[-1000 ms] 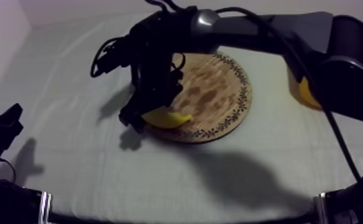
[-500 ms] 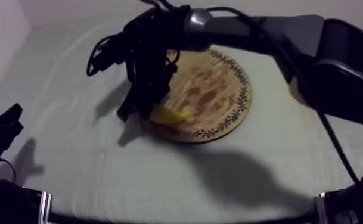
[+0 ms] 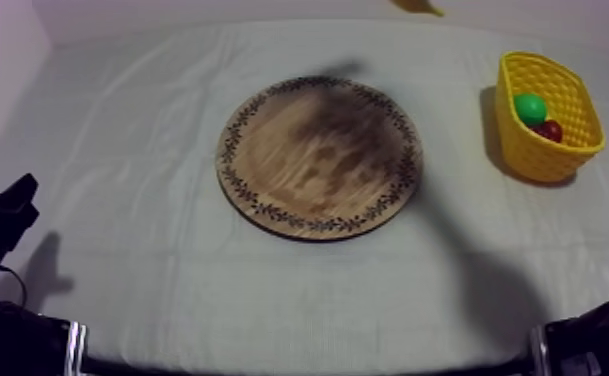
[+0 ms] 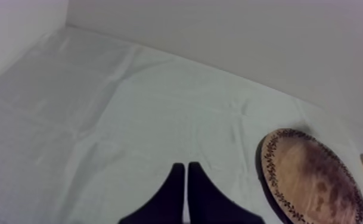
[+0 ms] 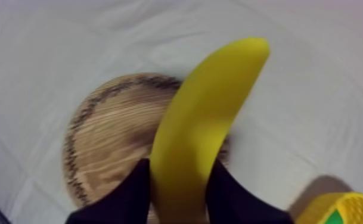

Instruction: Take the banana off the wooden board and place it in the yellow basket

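My right gripper [image 5: 180,182] is shut on the yellow banana [image 5: 204,119], which hangs high above the table, with the round wooden board [image 5: 109,137] below it. The board [image 3: 320,155] lies bare in the middle of the cloth. The yellow basket [image 3: 533,155] stands at the table's right side, and its corner [image 5: 338,210] lies to the right of the held banana. A yellow tip of the banana [image 3: 418,6] pokes in beyond the table's far edge. My left gripper [image 3: 6,208] rests low at the left, its fingers [image 4: 175,184] pressed together in a narrow wedge.
Inside the basket lie a green fruit [image 3: 530,107] and a small red fruit [image 3: 548,130]. The left wrist view faces open cloth, with the board [image 4: 315,179] off to one side. Walls close the table's far and left sides.
The right arm closed on the banana at the board's left rim, then lifted it high and out of the top view. The board is bare now. The left arm has not moved.
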